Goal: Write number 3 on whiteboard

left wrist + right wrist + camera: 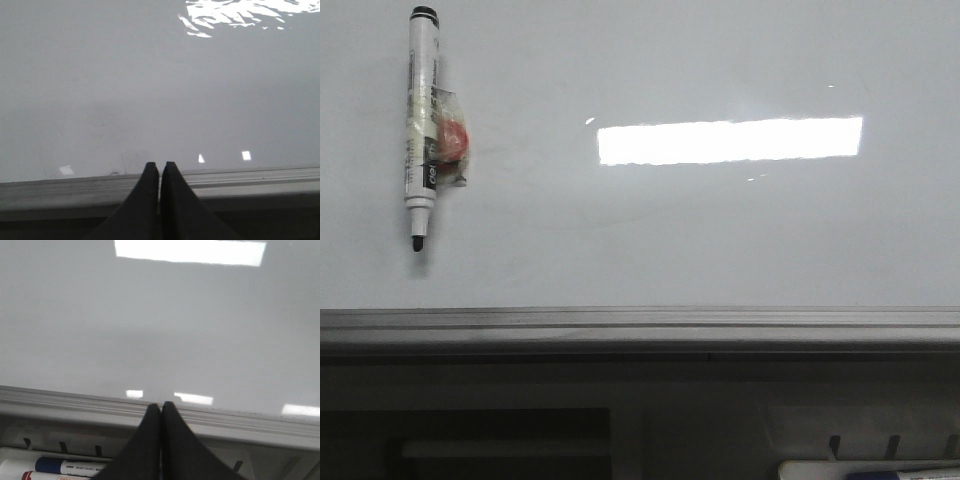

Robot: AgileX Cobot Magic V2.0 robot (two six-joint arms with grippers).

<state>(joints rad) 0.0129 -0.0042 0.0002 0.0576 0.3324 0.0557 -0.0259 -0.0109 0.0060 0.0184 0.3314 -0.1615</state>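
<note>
The whiteboard (720, 230) fills the front view, glossy pale grey with a bright rectangular reflection; no number 3 shows on it. A white marker (422, 125) with a black cap end and black tip lies upright at the board's left, a red-and-clear tag taped to it. Neither gripper appears in the front view. My left gripper (160, 166) is shut with nothing in it, its black fingers over the grey ledge (250, 182). Shut and empty too, my right gripper (161, 406) sits over the ledge (65, 402).
A grey metal ledge (640, 325) runs along the board's near edge. Below it is a dark tray area with markers (55, 467) lying in it, one with a blue cap, and another white object (870, 470) at the lower right.
</note>
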